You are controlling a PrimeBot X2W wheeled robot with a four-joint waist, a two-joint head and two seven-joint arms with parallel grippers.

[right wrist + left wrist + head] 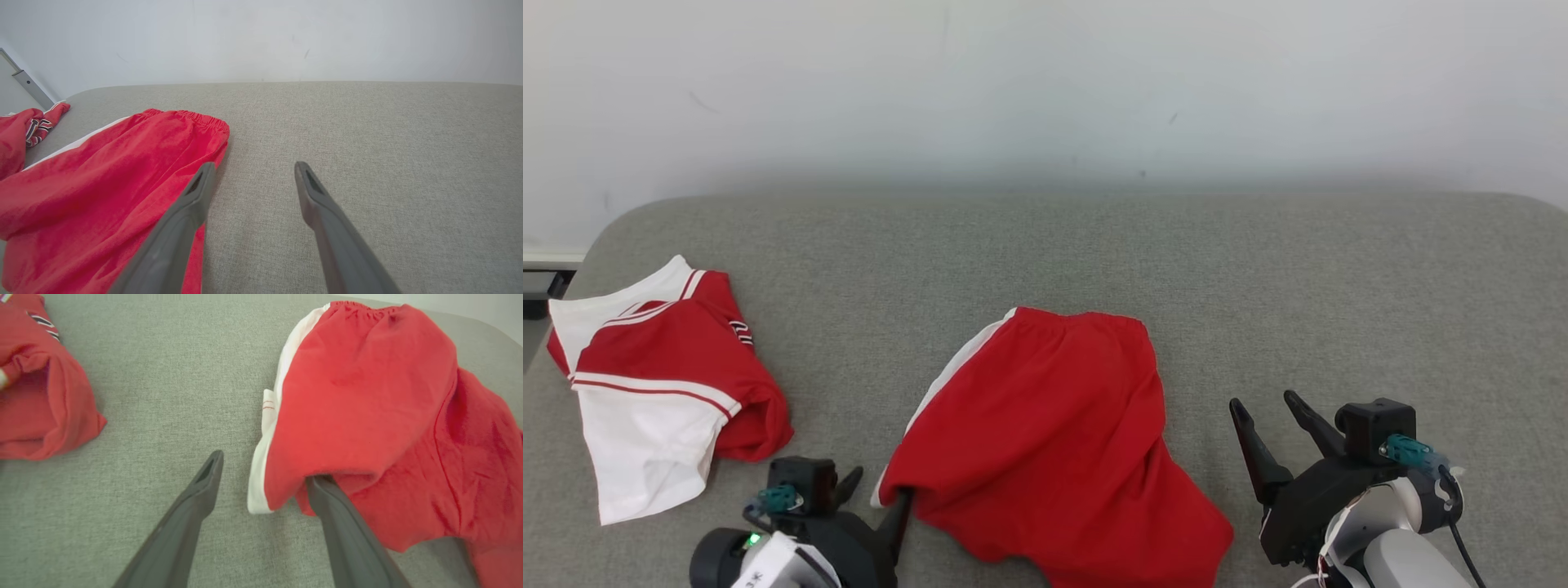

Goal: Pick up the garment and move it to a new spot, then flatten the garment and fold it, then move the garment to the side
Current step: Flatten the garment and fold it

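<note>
The garment, red shorts [1054,425] with a white side stripe and an elastic waistband, lies folded over on the grey cushion. My left gripper [880,486] is at its near left corner. In the left wrist view the left gripper [266,467] stands open. One finger rests on bare cushion, and the tip of the other is tucked under the hem of the shorts [367,400]. My right gripper [1263,402] is open just to the right of the shorts and holds nothing. In the right wrist view the right gripper [254,165] is over bare fabric beside the shorts [102,183].
A folded red and white shirt [654,384] lies at the cushion's left end, close to the left arm. The grey cushion [1339,286] stretches bare to the right and back. A pale wall [1045,82] stands behind it.
</note>
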